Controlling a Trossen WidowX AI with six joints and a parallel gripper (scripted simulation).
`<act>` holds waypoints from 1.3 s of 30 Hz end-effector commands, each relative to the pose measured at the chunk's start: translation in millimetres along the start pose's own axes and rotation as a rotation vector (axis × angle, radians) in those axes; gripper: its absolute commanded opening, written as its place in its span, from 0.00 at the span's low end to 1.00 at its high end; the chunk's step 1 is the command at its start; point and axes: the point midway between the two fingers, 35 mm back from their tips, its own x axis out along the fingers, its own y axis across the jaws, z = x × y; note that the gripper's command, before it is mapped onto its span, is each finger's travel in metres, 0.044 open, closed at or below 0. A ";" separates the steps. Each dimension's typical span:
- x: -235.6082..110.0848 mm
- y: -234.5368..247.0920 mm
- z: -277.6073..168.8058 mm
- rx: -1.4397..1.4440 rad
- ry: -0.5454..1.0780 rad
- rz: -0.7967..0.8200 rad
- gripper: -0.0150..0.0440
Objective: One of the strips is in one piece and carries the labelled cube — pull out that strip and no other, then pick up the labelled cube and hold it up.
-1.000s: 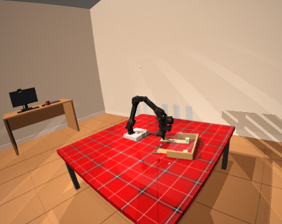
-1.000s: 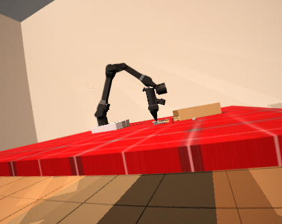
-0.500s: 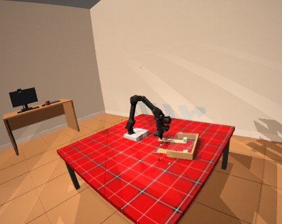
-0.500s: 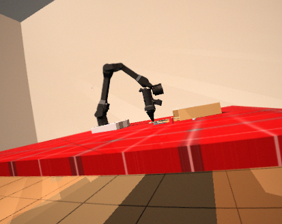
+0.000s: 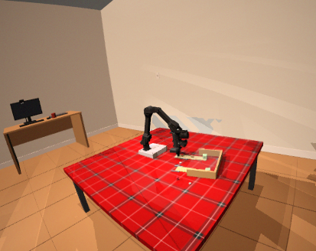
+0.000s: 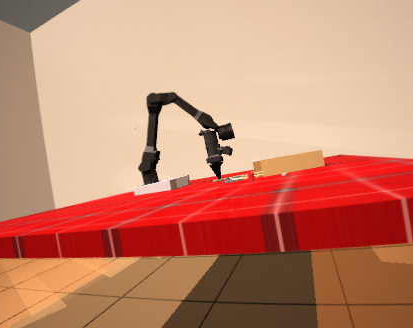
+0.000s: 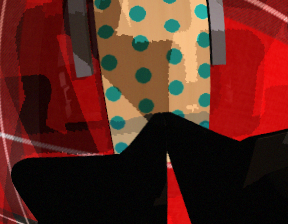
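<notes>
A tan strip with teal dots (image 7: 155, 36) (image 5: 187, 157) (image 6: 235, 178) lies flat on the red plaid table (image 5: 144, 191) and runs away from me into a low wooden frame (image 5: 217, 167) (image 6: 288, 162). My gripper (image 5: 177, 154) (image 6: 218, 177) (image 7: 161, 120) is shut, points straight down, and its tips rest on the near end of this strip. In the top view a small pale cube (image 5: 203, 155) sits inside the frame at the strip's far end; its label is too small to read. A second pale strip (image 5: 180, 168) lies beside the frame's front wall.
The arm's white base block (image 5: 153, 150) (image 6: 160, 185) stands left of the frame. Two tiny bits (image 5: 178, 178) (image 5: 190, 184) lie on the cloth in front of the frame. A desk with a monitor (image 5: 44, 124) stands far left by the wall.
</notes>
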 end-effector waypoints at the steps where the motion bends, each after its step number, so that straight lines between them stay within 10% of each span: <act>1: 6.2 0.5 -14.7 -0.004 0.033 0.003 0.25; 39: 5.0 0.6 -69.3 -0.004 0.037 0.003 0.25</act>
